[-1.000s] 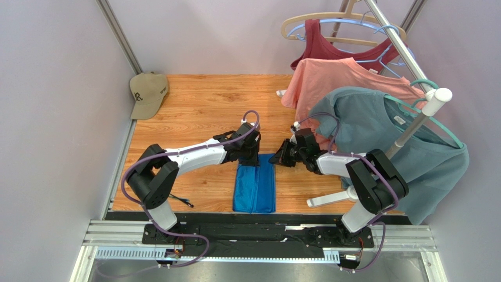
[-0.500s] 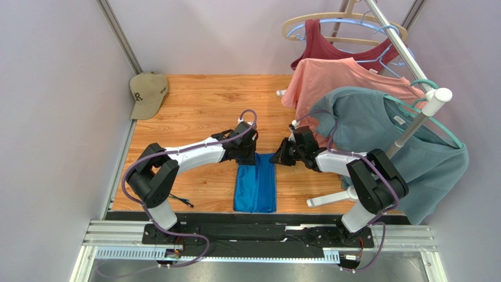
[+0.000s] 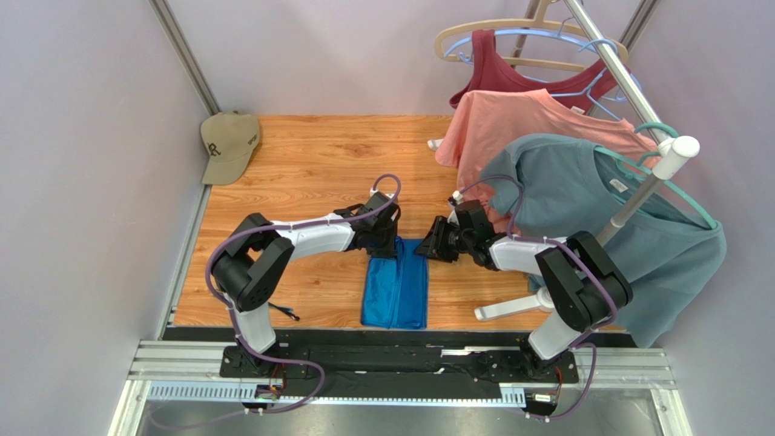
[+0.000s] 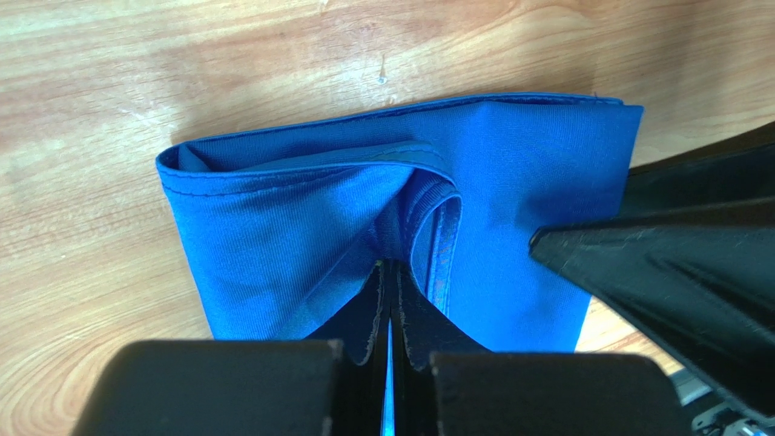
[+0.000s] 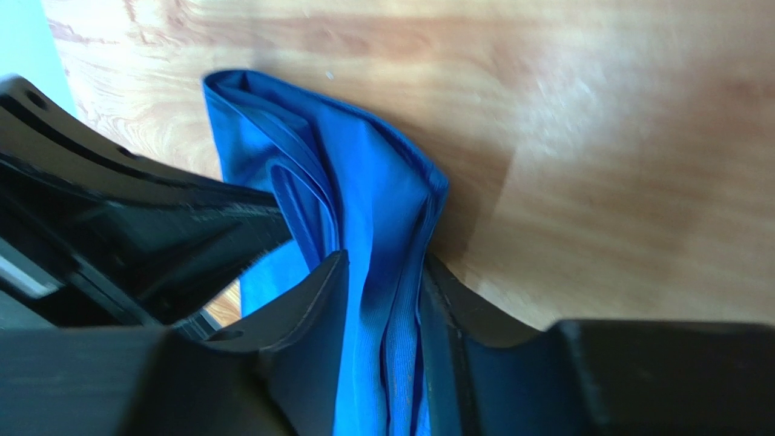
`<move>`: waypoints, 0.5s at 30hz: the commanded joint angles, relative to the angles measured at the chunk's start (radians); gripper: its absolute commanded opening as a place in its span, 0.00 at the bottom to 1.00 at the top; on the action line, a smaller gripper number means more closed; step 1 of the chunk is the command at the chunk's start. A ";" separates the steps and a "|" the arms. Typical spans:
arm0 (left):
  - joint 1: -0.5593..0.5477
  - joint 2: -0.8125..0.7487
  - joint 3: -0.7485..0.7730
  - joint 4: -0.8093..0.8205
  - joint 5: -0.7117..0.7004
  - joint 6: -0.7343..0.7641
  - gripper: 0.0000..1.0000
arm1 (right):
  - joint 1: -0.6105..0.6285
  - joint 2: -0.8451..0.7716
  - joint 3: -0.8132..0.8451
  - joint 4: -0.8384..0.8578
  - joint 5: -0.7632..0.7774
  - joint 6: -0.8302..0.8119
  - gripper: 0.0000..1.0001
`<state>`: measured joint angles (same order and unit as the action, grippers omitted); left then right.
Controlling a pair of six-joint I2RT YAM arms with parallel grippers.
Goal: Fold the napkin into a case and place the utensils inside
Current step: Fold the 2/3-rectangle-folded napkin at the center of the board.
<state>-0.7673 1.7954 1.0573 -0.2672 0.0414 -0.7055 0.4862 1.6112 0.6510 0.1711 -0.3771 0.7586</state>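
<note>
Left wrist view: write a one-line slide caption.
Left claw pinches a fold of the blue napkin on the wooden table.

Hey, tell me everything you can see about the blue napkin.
The napkin is bright royal-blue, slightly shiny cloth with stitched hems, folded lengthwise into a narrow strip lying on the wooden table between the arms. Its far end is puckered: the left end effector is shut on a central fold there, while the right end effector's jaws stand apart around the layered right edge.

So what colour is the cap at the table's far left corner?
Khaki; the cap shows only in the top view.
</note>
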 commanded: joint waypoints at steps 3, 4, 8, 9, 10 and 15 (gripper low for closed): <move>0.002 -0.010 -0.026 0.039 0.005 -0.009 0.00 | 0.006 -0.059 -0.060 0.082 -0.008 0.030 0.40; 0.002 -0.010 -0.026 0.042 0.005 -0.011 0.00 | 0.006 -0.062 -0.065 0.087 -0.012 0.034 0.40; 0.002 -0.008 -0.026 0.048 0.009 -0.012 0.00 | 0.009 -0.071 -0.077 0.091 -0.013 0.036 0.39; 0.002 -0.008 -0.028 0.046 0.011 -0.012 0.00 | 0.009 -0.070 -0.077 0.091 -0.017 0.036 0.38; 0.002 -0.008 -0.028 0.046 0.012 -0.012 0.00 | 0.009 -0.068 -0.077 0.093 -0.022 0.038 0.33; 0.002 0.005 -0.028 0.059 0.018 -0.014 0.00 | 0.029 -0.100 -0.067 0.067 -0.017 0.041 0.21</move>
<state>-0.7670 1.7954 1.0454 -0.2333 0.0517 -0.7124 0.4950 1.5639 0.5808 0.2081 -0.3943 0.7921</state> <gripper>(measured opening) 0.007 0.238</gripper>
